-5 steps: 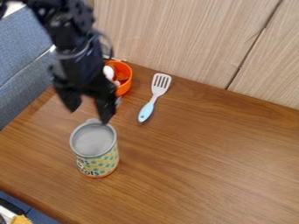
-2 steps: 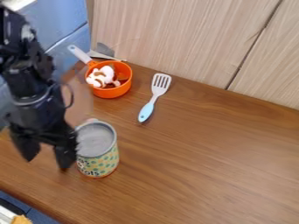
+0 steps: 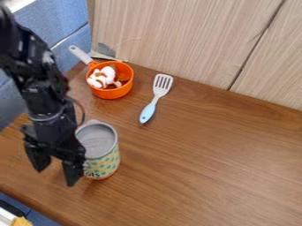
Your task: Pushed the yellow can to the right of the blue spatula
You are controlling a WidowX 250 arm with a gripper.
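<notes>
from where i stand, the claw (image 3: pixel 57 172) hangs low at the left, its two fingers spread, holding nothing, with the table's wood (image 3: pixel 218 163) visible down between them. the can (image 3: pixel 106 162) is just to its right, standing upright on the table, its long axis straight up and its grey lid (image 3: pixel 97 139) on top. the finger nearer the can crosses in front of its lower left edge; whether the two touch, i can't tell. what matters is that the claw is on the can's left flank, the far side from where the can has to go, so a low push towards the right looks like the next step. behind, close to the wall (image 3: pixel 177 39), sits the orange pan (image 3: pixel 112 92), then, further right, the spatula (image 3: pixel 157 94), its blue handle (image 3: pixel 148 113) pointing back roughly towards the can. the can is well left of that handle, so i'd say most of the job is left to do. pushed too high, a tall can like that might tip.
</notes>
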